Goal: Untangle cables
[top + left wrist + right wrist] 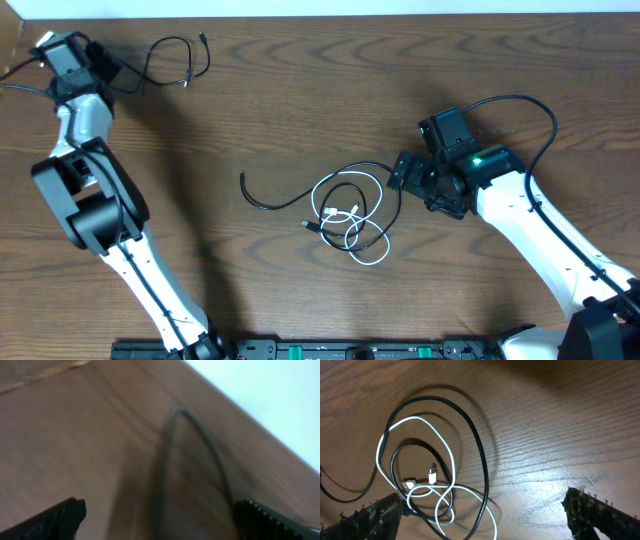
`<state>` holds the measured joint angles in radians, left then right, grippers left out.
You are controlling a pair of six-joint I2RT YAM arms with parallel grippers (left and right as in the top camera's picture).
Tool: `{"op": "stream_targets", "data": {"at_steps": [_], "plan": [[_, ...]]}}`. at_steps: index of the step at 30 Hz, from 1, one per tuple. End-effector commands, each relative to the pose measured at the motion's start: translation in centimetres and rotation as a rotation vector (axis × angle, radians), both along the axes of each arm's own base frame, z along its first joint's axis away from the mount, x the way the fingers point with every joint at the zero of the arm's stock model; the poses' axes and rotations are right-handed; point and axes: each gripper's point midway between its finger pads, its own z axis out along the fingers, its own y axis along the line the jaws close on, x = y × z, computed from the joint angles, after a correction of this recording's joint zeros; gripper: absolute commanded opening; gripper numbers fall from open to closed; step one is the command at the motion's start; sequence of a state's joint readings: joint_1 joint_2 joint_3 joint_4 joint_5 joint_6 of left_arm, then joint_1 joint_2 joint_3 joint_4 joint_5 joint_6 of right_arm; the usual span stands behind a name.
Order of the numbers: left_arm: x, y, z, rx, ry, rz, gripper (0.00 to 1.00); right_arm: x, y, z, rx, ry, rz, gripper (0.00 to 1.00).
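Observation:
One black cable (176,60) lies by itself at the far left of the table. It shows as a blurred dark loop (172,455) in the left wrist view. My left gripper (97,66) (160,521) is just over its left part, open, fingers wide apart with nothing between them. At the table's middle the white cable (352,212) (415,460) and the other black cable (290,195) (470,435) are looped through each other. My right gripper (401,177) (485,516) hangs open over the right side of that tangle, touching nothing.
The far edge of the wooden table (320,14) runs close behind the left gripper and the lone cable. A thick black arm cable (520,102) arcs over the right arm. The arm bases (330,350) stand at the near edge.

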<state>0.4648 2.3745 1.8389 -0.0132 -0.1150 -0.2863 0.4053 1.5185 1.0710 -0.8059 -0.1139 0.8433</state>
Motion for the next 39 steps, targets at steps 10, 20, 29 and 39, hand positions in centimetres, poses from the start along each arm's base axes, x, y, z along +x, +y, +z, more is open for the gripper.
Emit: {"op": "stream_targets", "data": {"at_steps": [10,20,29,39], "plan": [[-8.5,-2.3,19.3,0.015,-0.053,-0.018,0.99,-0.8,-0.6,-0.5,-0.071,0.006,0.113,0.99],[-11.7,-22.4,20.6,-0.619,-0.034,-0.649,0.99,-1.1,-2.0,-0.8,-0.113,0.028,0.125,0.99],[-16.8,-35.2,12.1,-0.734,0.414,-0.806,0.98,-1.3,-1.9,-1.0,-0.113,0.029,0.128,0.99],[-22.1,-42.8,4.4,-0.561,0.741,-0.924,0.98,-0.3,-4.1,-0.9,-0.094,0.039,0.041,0.99]]}}
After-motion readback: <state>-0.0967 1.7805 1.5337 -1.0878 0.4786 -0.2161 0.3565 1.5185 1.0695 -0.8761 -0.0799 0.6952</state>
